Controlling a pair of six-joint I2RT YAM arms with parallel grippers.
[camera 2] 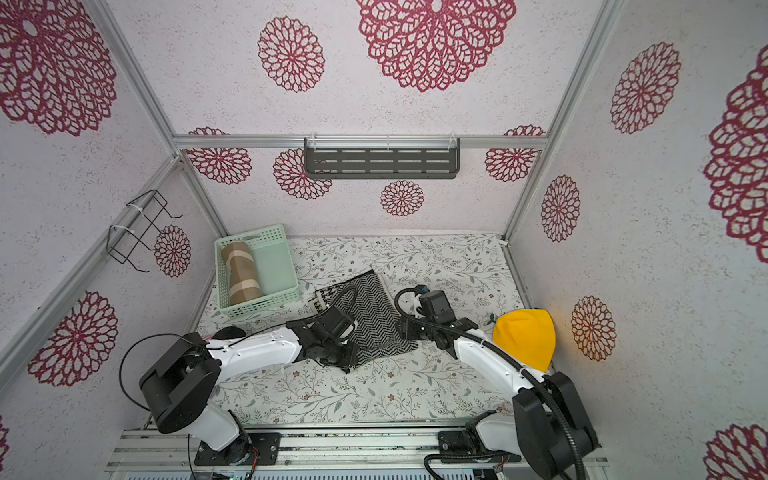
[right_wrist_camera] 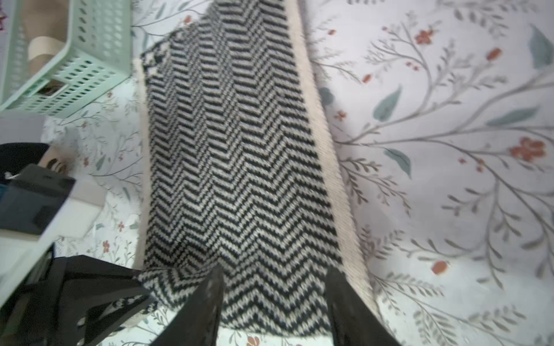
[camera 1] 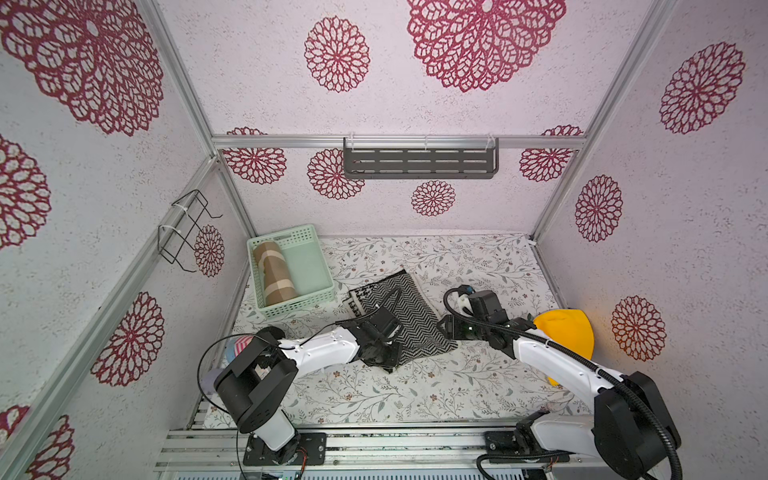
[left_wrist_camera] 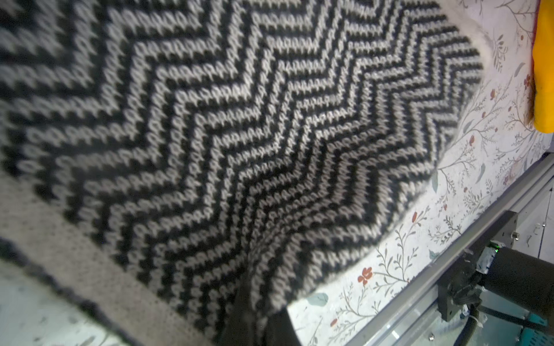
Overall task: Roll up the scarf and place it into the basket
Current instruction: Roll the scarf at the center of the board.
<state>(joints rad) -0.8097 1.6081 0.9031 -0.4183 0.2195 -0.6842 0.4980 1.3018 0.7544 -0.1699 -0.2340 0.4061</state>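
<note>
**Left clamped, right spread**

Both top views: the black-and-white herringbone knitted scarf [camera 1: 405, 309] [camera 2: 372, 316] lies unrolled on the floral worktop [camera 1: 415, 395], near the pale mint-green perforated plastic basket [camera 1: 293, 307] [camera 2: 266, 305]. Left wrist: my left fingers [left_wrist_camera: 280, 331] clench its lifted corner. Right wrist: my right fingers [right_wrist_camera: 207, 305], spread apart, straddle the scarf's end.

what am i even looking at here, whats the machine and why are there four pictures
Two robot arms stand at the near edge of a table. Two pictures look down from two overhead cameras; the other two come from cameras on the arms' wrists. On the flowered table lie a zigzag scarf, a green basket with a brown roll inside, and a yellow cloth. The left hand is shut on the scarf's near corner. The right hand stands open at the scarf's end.
</note>
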